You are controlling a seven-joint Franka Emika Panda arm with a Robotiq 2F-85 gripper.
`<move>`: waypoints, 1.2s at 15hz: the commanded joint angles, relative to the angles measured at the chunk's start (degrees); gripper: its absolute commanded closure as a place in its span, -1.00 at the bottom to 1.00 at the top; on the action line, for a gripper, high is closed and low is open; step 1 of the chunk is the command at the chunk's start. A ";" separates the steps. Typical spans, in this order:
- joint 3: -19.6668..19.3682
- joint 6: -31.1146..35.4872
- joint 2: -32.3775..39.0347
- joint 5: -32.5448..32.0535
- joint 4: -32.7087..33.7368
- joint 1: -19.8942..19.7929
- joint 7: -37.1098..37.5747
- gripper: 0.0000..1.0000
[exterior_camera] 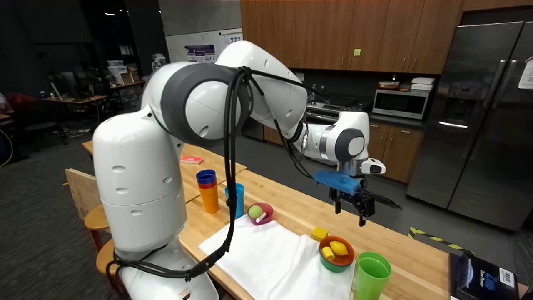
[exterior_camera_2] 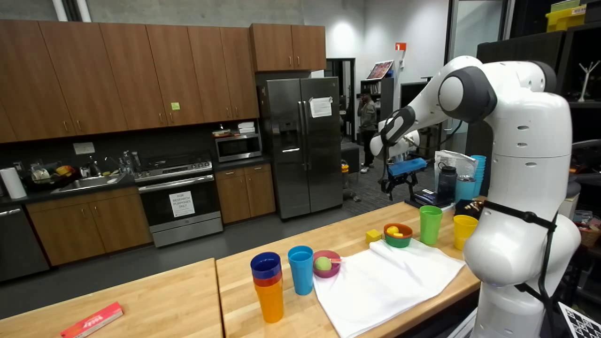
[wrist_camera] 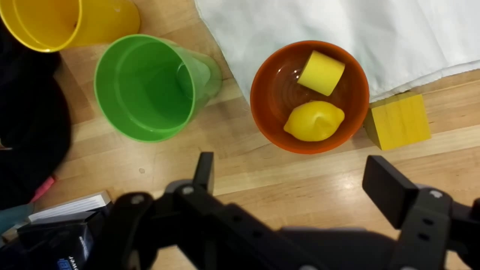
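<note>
The pincer [wrist_camera: 290, 168] is spread apart and empty above the table [wrist_camera: 258, 178]. Near it, an orange-and-green bowl [wrist_camera: 275, 90] containing a lemon [wrist_camera: 314, 121] and a yellow cylinder [wrist_camera: 321, 73] sits on a white cloth's [wrist_camera: 337, 20] edge. A yellow cube [wrist_camera: 402, 120] and a green cup [wrist_camera: 153, 90] flank the bowl, with a yellow cup [wrist_camera: 103, 22] farther out; I cannot tell whether cube and bowl touch. The wrist view crops the yellow cup and cloth; a black object [wrist_camera: 32, 127] at left is indistinct. In an exterior view, black cables [exterior_camera: 230, 133] partly hide a blue cup [exterior_camera: 240, 200].
</note>
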 commanded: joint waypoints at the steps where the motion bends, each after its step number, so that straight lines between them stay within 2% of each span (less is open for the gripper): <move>1: -0.22 -0.82 0.82 -1.43 1.36 -0.29 -0.24 -1.00; 7: -2.30 -4.33 5.63 -8.39 6.04 -0.97 5.05 -1.00; 10: -3.67 -6.68 8.29 -10.50 8.12 -1.84 5.12 -1.00; 13: -4.60 -9.49 11.10 -7.52 10.46 -2.96 6.56 -1.00; 16: -4.33 -3.12 10.73 1.57 8.27 -4.88 8.15 -1.00; 18: -4.35 1.28 10.58 5.11 6.38 -4.88 9.38 -1.00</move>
